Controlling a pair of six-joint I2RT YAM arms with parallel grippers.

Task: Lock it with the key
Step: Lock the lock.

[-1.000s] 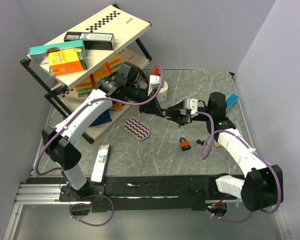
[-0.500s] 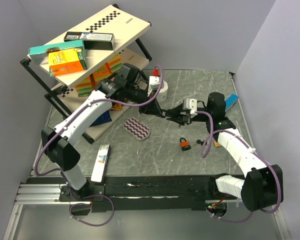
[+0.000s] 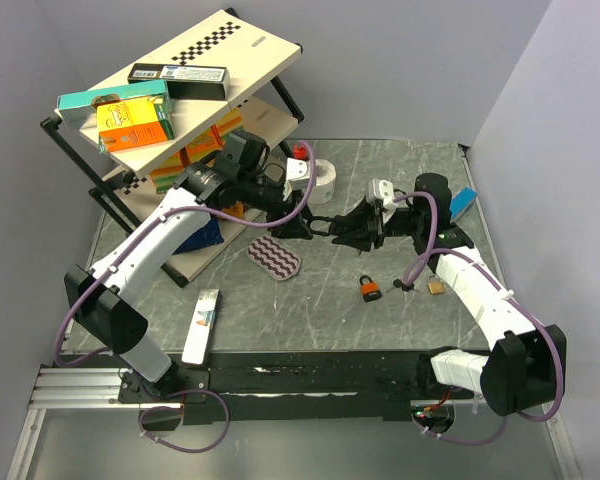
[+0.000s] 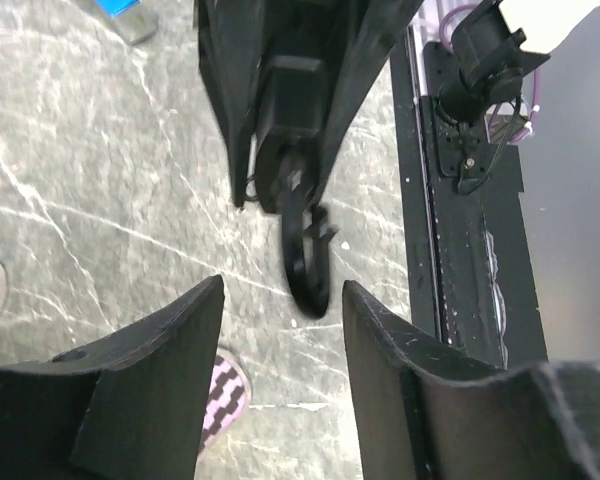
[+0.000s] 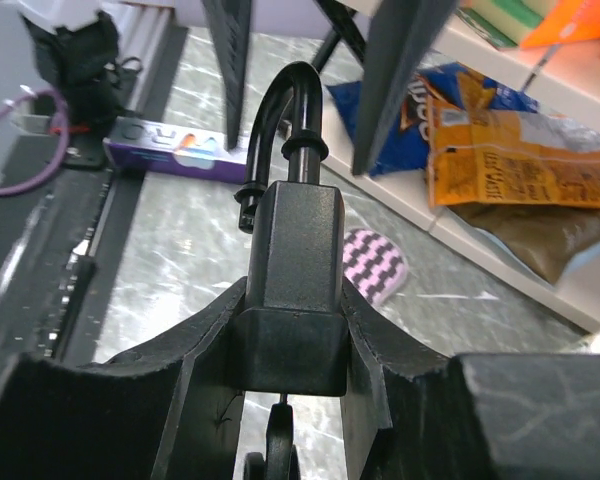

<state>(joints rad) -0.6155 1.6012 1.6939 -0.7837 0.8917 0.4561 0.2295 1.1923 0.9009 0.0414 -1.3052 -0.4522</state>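
My right gripper point(image 3: 352, 228) is shut on the body of a black padlock point(image 5: 290, 260) and holds it above the table. Its shackle point(image 5: 280, 100) points at the left arm. A dark key-like piece point(image 5: 283, 440) hangs under the lock body, partly hidden. My left gripper point(image 3: 308, 226) is open and empty. In the left wrist view the left gripper point(image 4: 280, 330) faces the shackle point(image 4: 308, 250), whose tip lies just short of the gap between the left fingers point(image 4: 150, 370). The left fingers point(image 5: 400, 60) also show in the right wrist view, either side of the shackle.
An orange padlock point(image 3: 370, 289) and a small brass padlock point(image 3: 435, 287) lie on the marble table point(image 3: 310, 310). A purple patterned pouch point(image 3: 275, 257), a long purple box point(image 3: 202, 325), a white roll point(image 3: 325, 178) and a blue object point(image 3: 462, 203) surround them. A tilted shelf rack point(image 3: 170, 90) with boxes stands at the left.
The left gripper has backed off a little from the right one over the table's middle. The left wrist has moved a little sideways and the right gripper has turned with the black padlock.
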